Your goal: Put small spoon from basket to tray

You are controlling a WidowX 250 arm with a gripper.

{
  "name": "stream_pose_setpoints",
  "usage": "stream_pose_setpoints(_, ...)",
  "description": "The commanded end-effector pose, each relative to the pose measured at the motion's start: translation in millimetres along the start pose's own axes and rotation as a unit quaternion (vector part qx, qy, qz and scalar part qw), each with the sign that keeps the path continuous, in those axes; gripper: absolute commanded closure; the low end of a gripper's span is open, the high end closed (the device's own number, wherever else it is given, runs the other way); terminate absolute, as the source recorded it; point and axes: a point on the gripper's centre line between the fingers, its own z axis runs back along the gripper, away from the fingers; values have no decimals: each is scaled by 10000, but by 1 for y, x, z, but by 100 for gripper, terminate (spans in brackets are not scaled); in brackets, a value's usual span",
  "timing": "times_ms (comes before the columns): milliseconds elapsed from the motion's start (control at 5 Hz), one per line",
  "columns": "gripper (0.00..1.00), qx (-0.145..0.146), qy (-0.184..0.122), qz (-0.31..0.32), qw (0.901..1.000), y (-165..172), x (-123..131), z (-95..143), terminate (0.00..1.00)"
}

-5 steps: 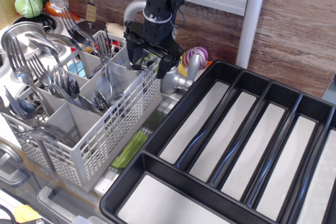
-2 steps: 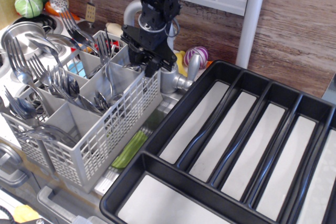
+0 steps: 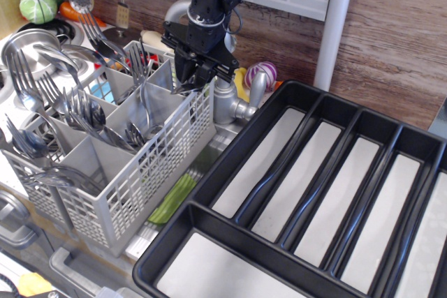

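The light grey lattice basket [image 3: 140, 186] stands at the left, its compartments full of forks and spoons. My black gripper [image 3: 193, 82] reaches down from above to the basket's back right compartment. Its fingers are closed together on the shiny metal bowl end of the small spoon [image 3: 181, 90], which stands in that compartment with most of its length hidden. The big black tray [image 3: 167, 249] with long pale-floored compartments lies to the right and front, a narrow gap away from the basket's right side.
Several forks [image 3: 77, 102] stick up from the basket's left compartments. A metal tap [image 3: 230, 108] and a purple onion toy [image 3: 264, 75] sit behind the tray's back corner. Pots [image 3: 28, 43] stand at far left. A white post [image 3: 332, 26] rises behind.
The gripper's fingers, wide open one second ago, have closed together over the basket's back right compartment. The gripper shifted slightly left and stayed at about the same height.
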Motion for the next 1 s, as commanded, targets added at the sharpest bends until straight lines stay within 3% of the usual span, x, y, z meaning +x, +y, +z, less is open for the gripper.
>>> stream_pose_setpoints(0,100,144,-270,19,9995,5,13,27,0)
stream_pose_setpoints(200,100,488,44,-16,9988,0,17,55,0)
stream_pose_setpoints(400,100,1036,262,-98,9942,-9,20,88,0)
stream_pose_setpoints(600,100,1234,475,-156,9911,-21,25,122,0)
stream_pose_setpoints(800,100,1015,625,50,9929,-24,28,130,0)
